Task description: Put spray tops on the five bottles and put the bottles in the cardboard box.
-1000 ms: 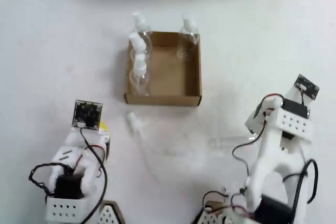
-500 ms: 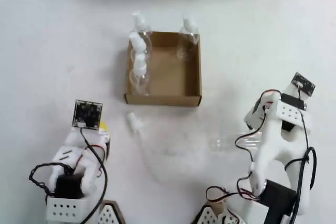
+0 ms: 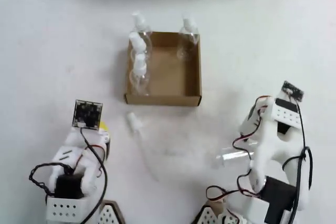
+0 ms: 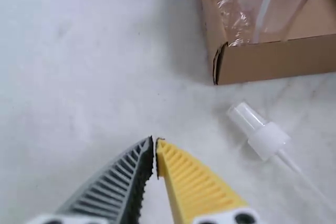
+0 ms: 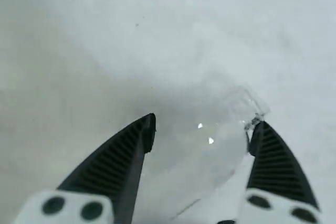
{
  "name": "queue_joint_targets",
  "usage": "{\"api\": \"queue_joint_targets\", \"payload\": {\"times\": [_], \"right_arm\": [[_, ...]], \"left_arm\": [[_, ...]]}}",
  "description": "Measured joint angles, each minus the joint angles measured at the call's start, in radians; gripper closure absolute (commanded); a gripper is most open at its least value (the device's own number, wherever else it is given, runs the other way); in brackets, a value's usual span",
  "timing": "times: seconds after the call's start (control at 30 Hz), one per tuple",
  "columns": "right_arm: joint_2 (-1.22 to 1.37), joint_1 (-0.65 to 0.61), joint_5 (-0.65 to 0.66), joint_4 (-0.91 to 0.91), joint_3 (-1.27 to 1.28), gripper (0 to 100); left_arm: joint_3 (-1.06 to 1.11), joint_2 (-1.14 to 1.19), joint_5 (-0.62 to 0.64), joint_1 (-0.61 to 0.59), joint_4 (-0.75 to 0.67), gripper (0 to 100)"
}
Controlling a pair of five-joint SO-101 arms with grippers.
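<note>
Nearby, a spray top lies by the cardboard box (apart).

1. You can enter the brown cardboard box through its middle and near right part, where bare floor shows. Three capped clear plastic bottles line its left wall, and a fourth bottle fills the far right corner.
2. A loose white spray top lies on the white table, between the left gripper and the box's near left corner.
3. A clear bottle on its side lies between the right gripper's spread fingers.
4. Open tabletop flanks the box on both sides.
</note>
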Motion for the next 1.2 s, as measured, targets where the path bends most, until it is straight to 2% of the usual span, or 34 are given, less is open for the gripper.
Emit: {"api": "queue_joint_targets", "payload": {"times": [0.23, 0.43, 0.5, 0.63, 0.97, 1.03, 1.2], "right_arm": [[0.071, -0.020, 0.000, -0.020, -0.011, 76.5], [0.061, -0.020, 0.054, -0.014, -0.032, 94.3], [0.040, -0.020, 0.126, -0.014, -0.060, 97.4], [0.009, -0.008, 0.318, -0.014, -0.109, 97.1], [0.000, 0.026, 1.138, 0.015, -0.164, 96.7], [0.000, 0.032, 1.201, 0.015, -0.170, 93.1], [0.000, 0.046, 1.231, 0.015, -0.176, 78.9]], "left_arm": [[0.000, 0.000, 0.000, 0.000, 0.000, 98], [0.000, 0.000, 0.000, 0.000, 0.000, 98], [0.000, 0.000, 0.000, 0.000, 0.000, 98], [0.000, 0.000, 0.000, 0.000, 0.000, 98], [0.000, 0.000, 0.000, 0.000, 0.000, 98], [0.000, 0.000, 0.000, 0.000, 0.000, 98], [0.000, 0.000, 0.000, 0.000, 0.000, 98]]}}
